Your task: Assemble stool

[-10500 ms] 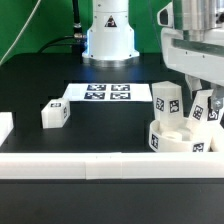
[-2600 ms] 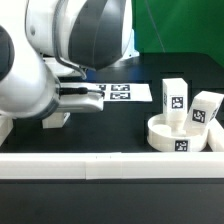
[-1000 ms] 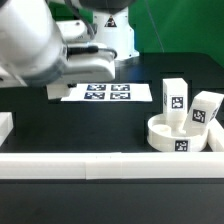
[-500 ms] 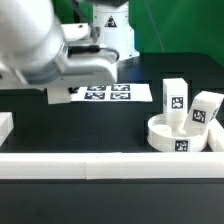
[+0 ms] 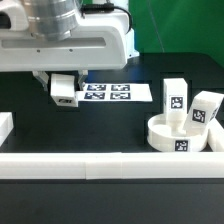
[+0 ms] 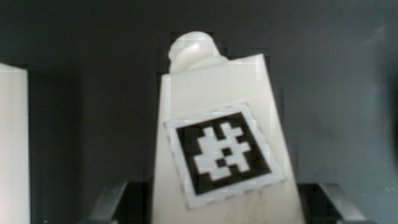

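Observation:
One white stool leg (image 5: 66,93) hangs above the table at the left end of the marker board, its tag facing the exterior camera. My gripper (image 5: 64,84) is shut on it from both sides. In the wrist view the same leg (image 6: 217,130) fills the middle, tag up and its rounded peg pointing away, with my gripper (image 6: 222,206) clamped on its near end between dark fingers (image 6: 118,203). The round seat (image 5: 180,138) lies at the exterior view's right. Two more legs (image 5: 175,97) (image 5: 205,108) stand on it, one upright and one tilted.
The marker board (image 5: 112,92) lies flat at the table's middle back. A long white rail (image 5: 100,165) runs along the front, and another white rail piece (image 5: 4,126) sits at the exterior view's left. The robot's base stands behind the board.
The arm has swung and the hand has turned to face down, carrying the leg off the table at the left. The seat and its two legs have moved a little.

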Motion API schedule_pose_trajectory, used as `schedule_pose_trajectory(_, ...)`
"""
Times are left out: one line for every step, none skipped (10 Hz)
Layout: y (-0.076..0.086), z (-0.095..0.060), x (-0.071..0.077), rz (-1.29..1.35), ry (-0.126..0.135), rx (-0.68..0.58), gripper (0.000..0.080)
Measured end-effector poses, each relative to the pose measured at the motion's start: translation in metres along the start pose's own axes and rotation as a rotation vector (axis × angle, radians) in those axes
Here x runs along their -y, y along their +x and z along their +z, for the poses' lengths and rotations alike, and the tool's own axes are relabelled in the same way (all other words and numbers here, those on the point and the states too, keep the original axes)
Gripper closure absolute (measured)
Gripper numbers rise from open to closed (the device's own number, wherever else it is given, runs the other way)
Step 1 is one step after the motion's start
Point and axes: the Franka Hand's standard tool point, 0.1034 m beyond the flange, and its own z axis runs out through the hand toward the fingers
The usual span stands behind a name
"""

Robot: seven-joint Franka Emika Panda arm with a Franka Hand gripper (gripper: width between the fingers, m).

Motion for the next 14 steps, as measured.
schedule_pose_trajectory(-0.008, 0.000, 0.018, 0.025, 0.042, -0.028, 0.0474)
schedule_pose_trajectory(-0.003, -0.009, 0.039, 0.058, 0.083, -0.120, 0.0474)
schedule_pose_trajectory(-0.001, -0.017, 0.057, 0.089, 0.107, -0.222, 0.0474)
schedule_pose_trajectory(-0.002, -0.021, 0.063, 0.084, 0.082, -0.336, 0.0474)
schedule_pose_trajectory(-0.004, -0.017, 0.057, 0.083, 0.061, -0.392, 0.0474)
schedule_pose_trajectory(-0.001, -0.018, 0.052, 0.090, 0.037, -0.457, 0.0474)
schedule_pose_trajectory(0.001, -0.019, 0.054, 0.094, 0.026, -0.516, 0.0474)
schedule_pose_trajectory(0.002, -0.024, 0.068, 0.113, 0.039, -0.594, 0.0474)
schedule_pose_trajectory(0.003, -0.026, 0.086, 0.106, 0.059, -0.604, 0.0474)
schedule_pose_trajectory(0.009, -0.032, 0.096, 0.098, 0.063, -0.615, 0.0474)
schedule_pose_trajectory(0.010, -0.032, 0.102, 0.085, 0.040, -0.614, 0.0474)
schedule_pose_trajectory(0.009, -0.031, 0.101, 0.082, 0.037, -0.612, 0.0474)
schedule_pose_trajectory(0.009, -0.030, 0.100, 0.083, 0.037, -0.612, 0.0474)
schedule_pose_trajectory(0.009, -0.030, 0.103, 0.081, 0.039, -0.611, 0.0474)
